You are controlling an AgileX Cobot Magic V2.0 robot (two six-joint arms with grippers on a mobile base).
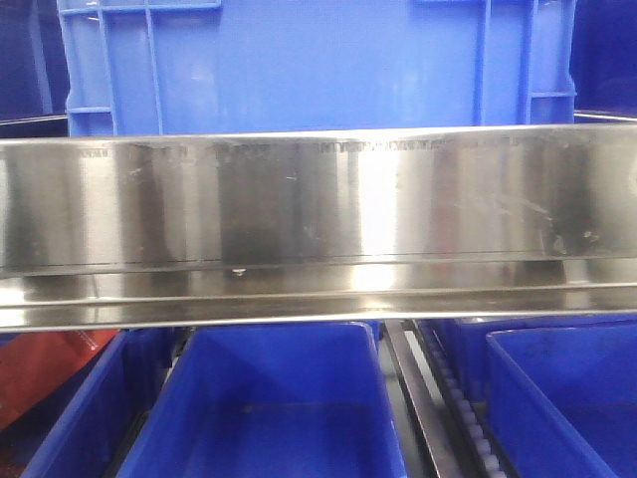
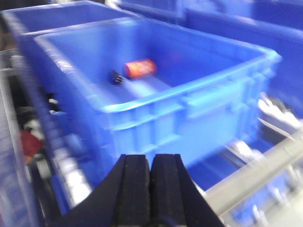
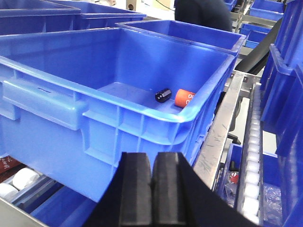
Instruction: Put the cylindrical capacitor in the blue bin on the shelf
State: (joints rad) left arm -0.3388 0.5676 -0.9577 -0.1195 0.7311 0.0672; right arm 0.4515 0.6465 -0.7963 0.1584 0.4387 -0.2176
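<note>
Left gripper [image 2: 151, 189] closed, black pads pressed together with nothing between them, low in the left wrist view. Right gripper [image 3: 153, 189] likewise closed and empty, pads touching, at the bottom edge of its own view.

Ahead of and above both grippers: a large blue bin [image 3: 142, 120] on the shelf [image 1: 318, 214]. Near wall and moulded rim of the bin between each gripper and the contents. Inside, on the floor toward the far right corner as seen past the right gripper: the cylindrical capacitor [image 3: 163, 95], dark, lying on its side. Just beside it to the right, close but whether touching cannot be told: an orange cylinder [image 3: 184, 98], also on its side. In the left wrist view, blurred: capacitor [image 2: 116, 77] as a small dark shape ahead and a little left of the gripper, orange cylinder [image 2: 140, 68] just right of it.

Right of the right gripper: a steel rail and a white roller track [image 3: 253, 151] running away, more blue bins [image 3: 284, 71] beyond. Behind the large bin: further blue bins [image 3: 189, 30], a dark shape at the top edge.

Front view: broad shiny steel front rail across the middle, blue crate wall above it, open blue bins [image 1: 269, 398] on the tier below, something red [image 1: 45, 373] at lower left. Neither gripper visible there.
</note>
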